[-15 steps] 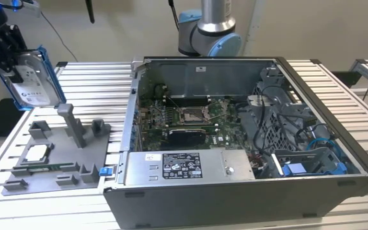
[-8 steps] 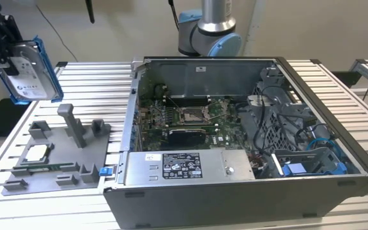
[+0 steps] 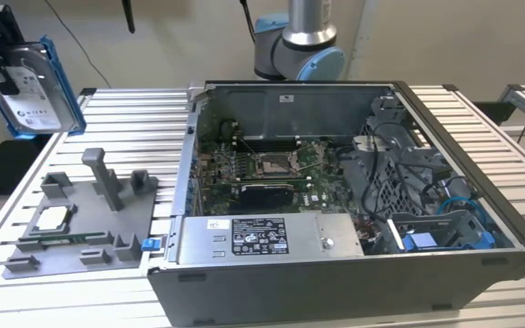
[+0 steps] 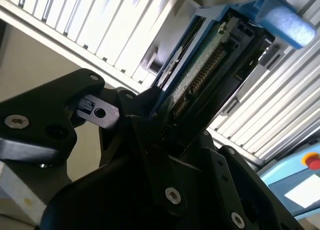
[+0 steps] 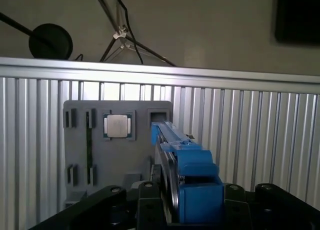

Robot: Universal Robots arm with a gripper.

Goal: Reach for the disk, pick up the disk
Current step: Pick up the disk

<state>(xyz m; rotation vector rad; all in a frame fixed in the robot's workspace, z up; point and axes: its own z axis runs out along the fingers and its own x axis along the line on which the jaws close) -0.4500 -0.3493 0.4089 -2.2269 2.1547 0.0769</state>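
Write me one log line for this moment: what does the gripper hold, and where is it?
stage: disk picked up | gripper: shut on disk | disk: in the air above the slatted table

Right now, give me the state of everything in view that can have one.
disk, clamped on edge in the hand, held above the table.
hand, shut on the disk.
computer case, lying on its side, side panel off, inside exposed.
square chip, seated in a recess of the grey tray.

The slatted aluminium table (image 3: pixel 126 123) carries a grey fixture tray (image 3: pixel 89 212) just beside an open computer case (image 3: pixel 317 290).
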